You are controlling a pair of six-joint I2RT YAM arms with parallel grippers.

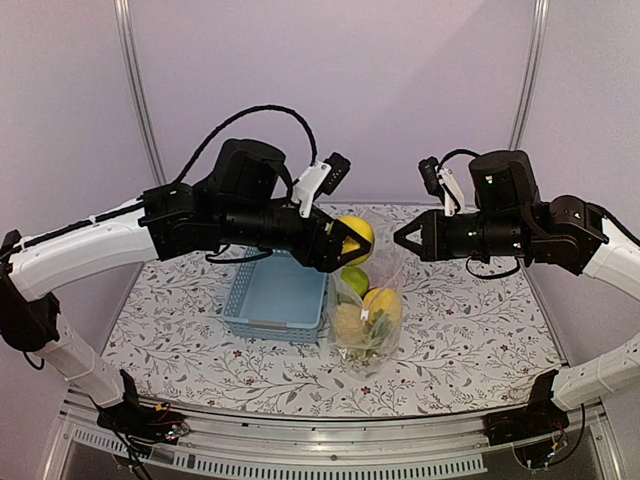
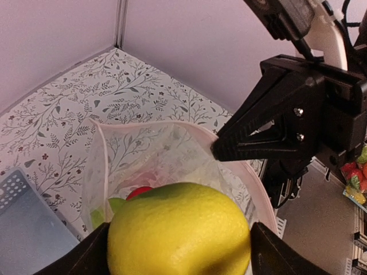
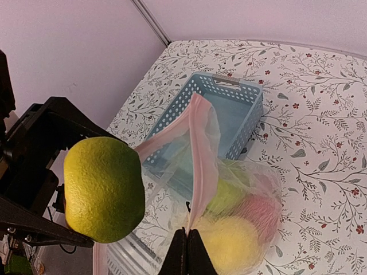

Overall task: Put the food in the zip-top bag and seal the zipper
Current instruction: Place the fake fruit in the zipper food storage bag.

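Logged left gripper [image 1: 350, 246] at centre of the top view, fingers opening on either side of a yellow-green lemon [image 1: 360, 232], above the open mouth of the zip-top bag [image 1: 368, 325]. Logged right gripper [image 1: 400, 238] right of centre, jaws pinched flat on the pink zipper [image 3: 198, 143] at the bag's rim, holding that edge up. Counted other food [image 1: 382, 305] inside the bag, lower centre: two yellow pieces, one green, one pink. Recorded light-blue basket [image 1: 272, 298] just left of the bag, on the floral table [image 1: 470, 330].
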